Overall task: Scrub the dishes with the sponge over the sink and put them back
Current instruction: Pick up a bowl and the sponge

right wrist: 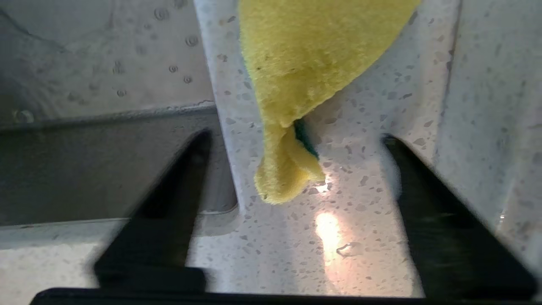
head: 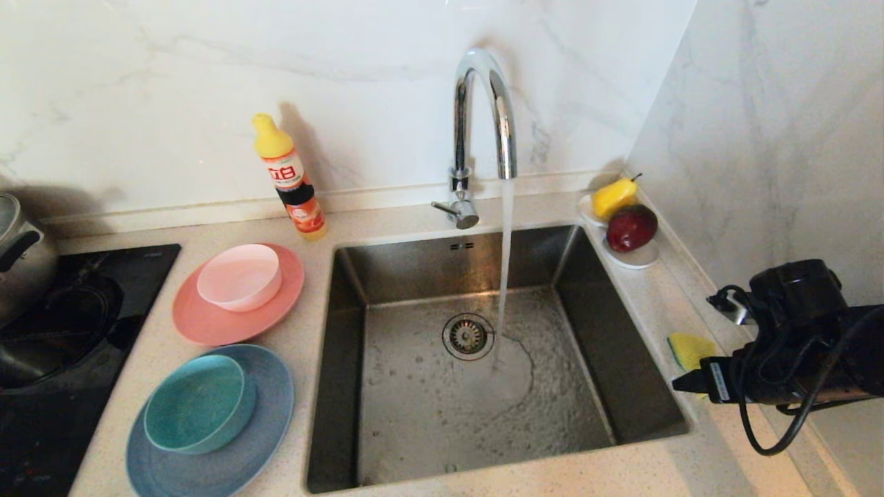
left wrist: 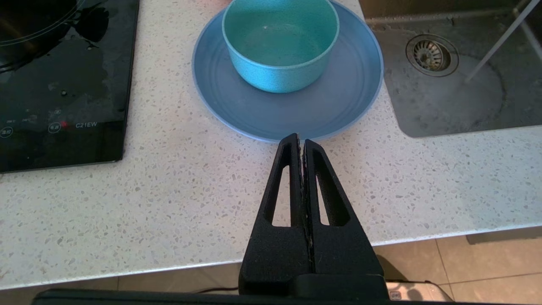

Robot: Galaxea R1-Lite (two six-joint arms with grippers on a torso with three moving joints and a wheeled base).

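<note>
Beside sink (head: 483, 386), sponge (right wrist: 305, 76) seemingly lengthwise along rim.

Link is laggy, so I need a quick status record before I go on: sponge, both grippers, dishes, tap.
sponge: on the counter strip right of the sink, curled at one corner, not gripped
right gripper: open, fingers either side of the sponge's near corner, apart from it
left gripper: shut, empty, parked over the counter at the light blue plate edge
teal bowl: on the light blue plate
pale pink bowl: on the salmon-pink plate
tap: running into the sink
</note>
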